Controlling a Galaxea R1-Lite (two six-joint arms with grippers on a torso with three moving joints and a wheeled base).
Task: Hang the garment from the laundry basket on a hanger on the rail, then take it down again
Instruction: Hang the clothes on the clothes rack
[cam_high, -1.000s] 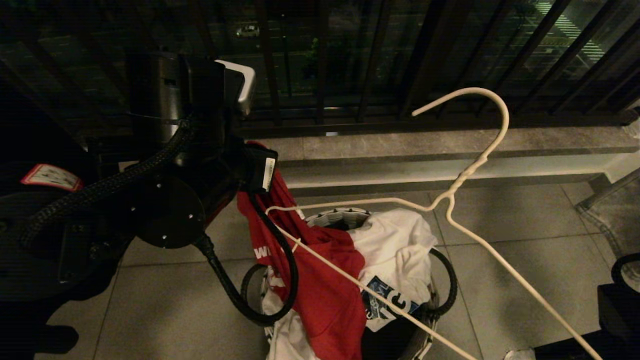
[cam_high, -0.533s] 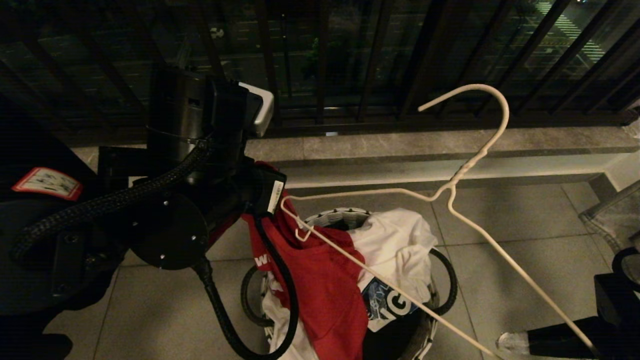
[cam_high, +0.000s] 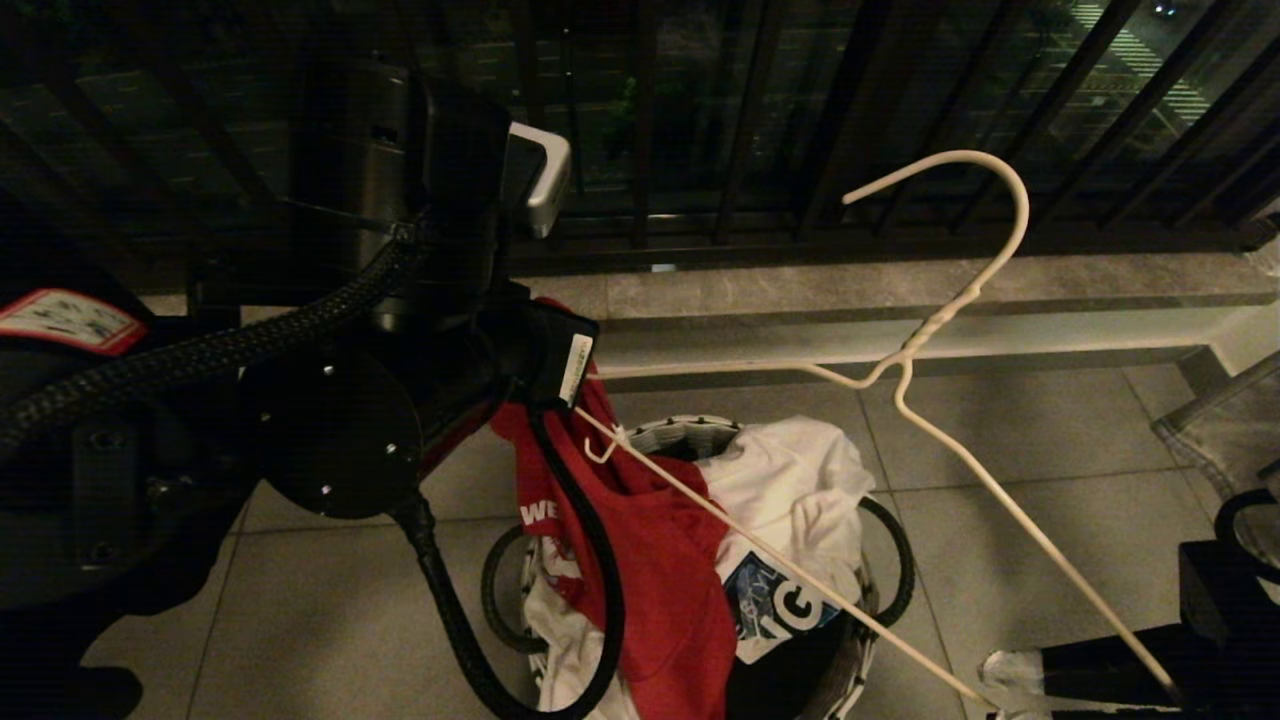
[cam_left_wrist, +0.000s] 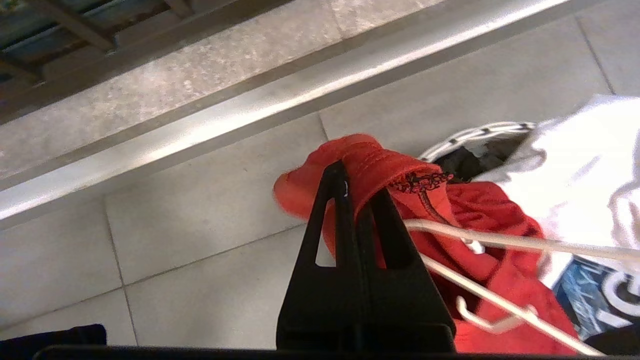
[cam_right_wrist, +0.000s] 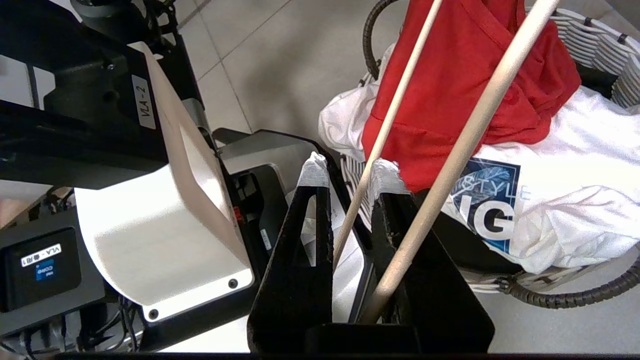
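Red cloth of the garment hangs from the left gripper, whose jaws are clenched on a fold of the collar; the lower part of the shirt still lies in the basket on the tiled floor. The head view shows this gripper only from behind, as a dark arm with a black cable, so the pinch itself is visible in the left wrist view alone. That view shows also the near end of the hanger with its small hook lying against the red cloth just beside the gripper. In the head view the hanger runs slanted across the basket, its big hook raised before the dark railing. Its lower corner goes out of that view at the bottom right; the right wrist view shows where it ends, with the right gripper closed on the thin wire while the second wire passes beside one finger. A white shirt with a blue print fills the rest of the basket, under the garment.
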